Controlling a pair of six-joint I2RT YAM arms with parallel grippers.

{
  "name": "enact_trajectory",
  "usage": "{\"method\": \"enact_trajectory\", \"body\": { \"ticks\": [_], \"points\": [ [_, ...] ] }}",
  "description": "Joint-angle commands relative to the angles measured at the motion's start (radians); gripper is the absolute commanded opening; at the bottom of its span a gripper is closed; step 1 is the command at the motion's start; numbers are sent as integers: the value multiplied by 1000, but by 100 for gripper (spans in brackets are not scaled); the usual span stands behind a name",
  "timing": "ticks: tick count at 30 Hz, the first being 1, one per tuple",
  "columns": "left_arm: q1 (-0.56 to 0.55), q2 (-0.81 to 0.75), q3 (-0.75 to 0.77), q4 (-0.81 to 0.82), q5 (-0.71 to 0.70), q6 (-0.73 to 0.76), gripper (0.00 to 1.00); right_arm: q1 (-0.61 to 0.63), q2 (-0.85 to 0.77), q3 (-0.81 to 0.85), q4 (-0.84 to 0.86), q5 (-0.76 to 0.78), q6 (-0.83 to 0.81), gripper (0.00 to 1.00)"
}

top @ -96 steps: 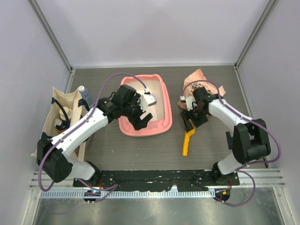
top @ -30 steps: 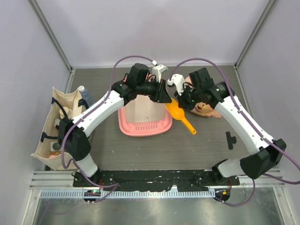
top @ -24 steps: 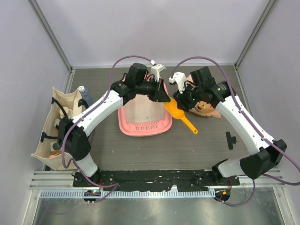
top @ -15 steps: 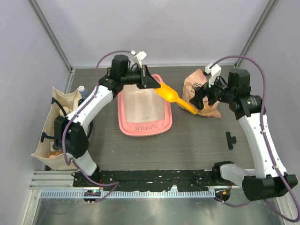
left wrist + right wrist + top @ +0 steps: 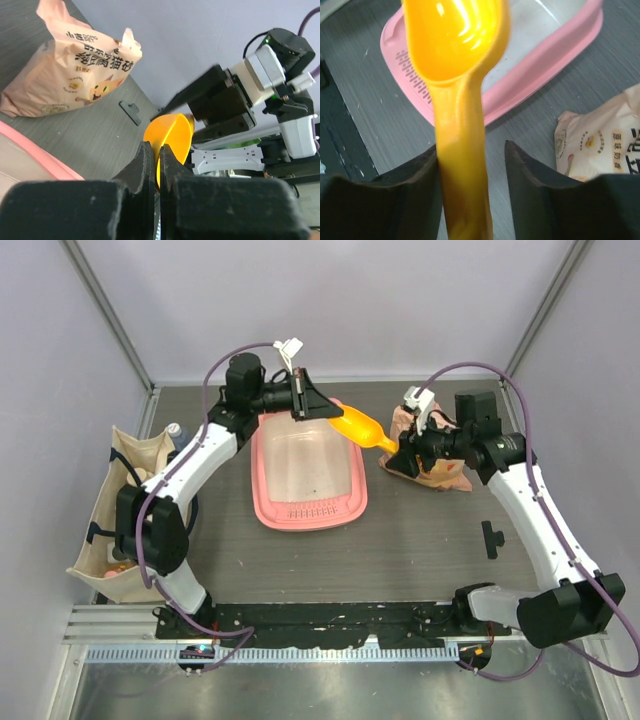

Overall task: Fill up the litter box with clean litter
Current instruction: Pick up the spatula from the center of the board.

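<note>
The pink litter box (image 5: pixel 268 502) lies at mid table, its whitish floor bare; its rim also shows in the wrist views (image 5: pixel 560 50) (image 5: pixel 40 155). The clean litter is hidden from view. Above the box's far right corner hangs a yellow-orange scoop (image 5: pixel 360 427) (image 5: pixel 455 45) with an empty bowl. My left gripper (image 5: pixel 318 408) (image 5: pixel 159 150) is shut on the rim of the scoop (image 5: pixel 172 132). My right gripper (image 5: pixel 402 450) (image 5: pixel 470 150) is open; the handle runs between its fingers against the left one, with a gap to the right finger (image 5: pixel 520 165). The peach litter bag (image 5: pixel 442 468) (image 5: pixel 75 75) (image 5: pixel 605 145) lies behind it.
A beige tote bag (image 5: pixel 125 505) holding bottles stands at the left table edge. A small black T-shaped part (image 5: pixel 492 537) (image 5: pixel 131 111) lies on the table at the right. Grey walls close in the back and sides.
The right gripper let go of the scoop, opened, swung away, then came back round the handle. The left gripper shut on the scoop's bowl and carried it toward the box's far corner.
</note>
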Motion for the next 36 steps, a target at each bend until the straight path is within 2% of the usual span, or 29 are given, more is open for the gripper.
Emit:
{"method": "enact_trajectory", "body": {
  "ticks": [1,2,3,4,6,7,8,12,14,15,17,18,21,23,26,27,28,31,34,35,36],
  "points": [
    [13,-2,6,57,63,-7,0,22,30,97,-78,-10,-112,40],
    [15,-5,18,34,65,28,12,22,41,122,-148,-24,-173,29],
    [13,-9,27,6,84,76,40,22,48,168,-187,-27,-221,26],
    [15,-9,45,-94,91,228,49,23,65,189,-227,-27,-268,24],
    [13,-5,146,-304,77,449,60,38,74,228,-311,12,-395,20],
    [15,-8,177,-462,54,554,61,46,73,232,-328,29,-431,19],
    [12,-9,226,-524,36,743,61,69,73,240,-350,49,-468,19],
    [5,-6,328,-696,-12,996,63,159,76,245,-376,186,-600,19],
    [-11,14,403,-810,-17,1084,62,189,73,237,-349,220,-605,19],
    [-34,23,426,-859,-21,1183,61,204,73,237,-333,238,-599,19],
    [-64,49,484,-1027,-39,1294,59,207,76,249,-299,246,-580,19],
    [-97,57,496,-1136,-49,1414,59,212,84,252,-295,253,-582,18],
    [-145,58,501,-1238,-82,1552,58,216,81,259,-284,290,-611,18],
    [-165,48,463,-1244,-116,1560,59,216,76,259,-279,315,-648,18],
    [-189,-1,356,-1093,-239,1483,58,221,67,262,-284,322,-684,17],
    [-189,-38,319,-971,-294,1448,57,224,65,263,-288,321,-688,17],
    [-191,-57,252,-918,-317,1414,57,229,65,266,-299,319,-691,18],
    [-191,-100,179,-807,-357,1411,52,242,58,265,-305,318,-700,18],
    [-194,-109,158,-764,-383,1393,43,259,39,245,-290,333,-712,17],
    [-194,-110,156,-765,-374,1405,34,259,35,240,-286,332,-711,17],
    [-194,-110,155,-773,-363,1402,29,261,33,240,-281,327,-708,17]
  ]
}}
